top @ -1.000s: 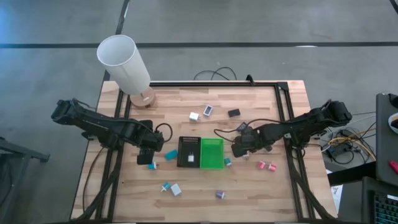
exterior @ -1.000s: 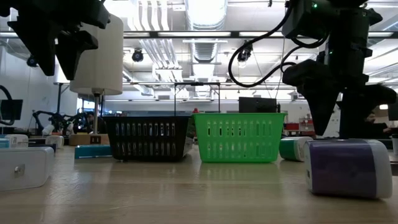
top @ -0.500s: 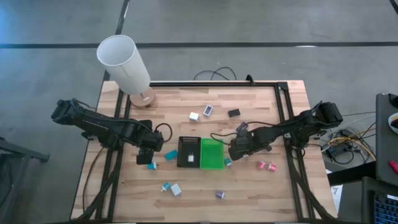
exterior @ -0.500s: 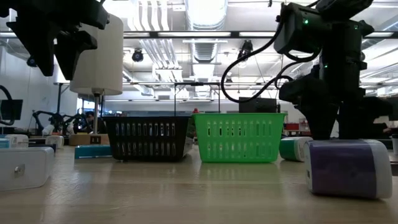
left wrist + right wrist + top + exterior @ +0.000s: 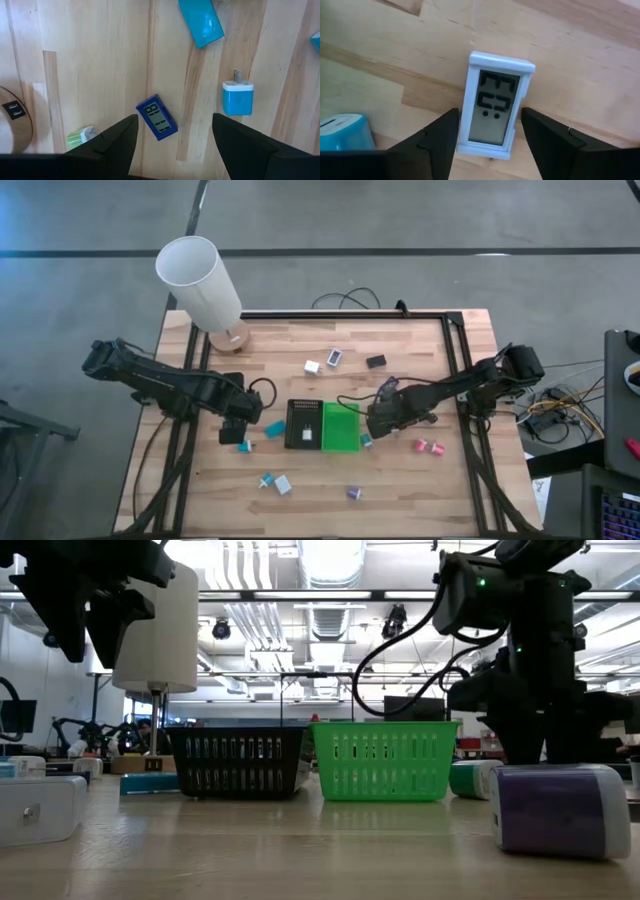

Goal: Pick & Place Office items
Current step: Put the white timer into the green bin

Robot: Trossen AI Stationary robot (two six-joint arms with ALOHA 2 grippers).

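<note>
Right wrist view has the right hand (image 5: 487, 145) come down over a small white clock (image 5: 492, 107) lying flat on the desk (image 5: 580, 60), fingers apart on either side and closing in, not yet gripping; a grasp looks imminent. Just right of the green tray (image 5: 340, 427). Farther left, the left hand (image 5: 172, 135) waits open above a blue clock (image 5: 156, 117)

two trays (image 5: 322, 426) side by side mid-table (image 5: 420, 480)
</note>
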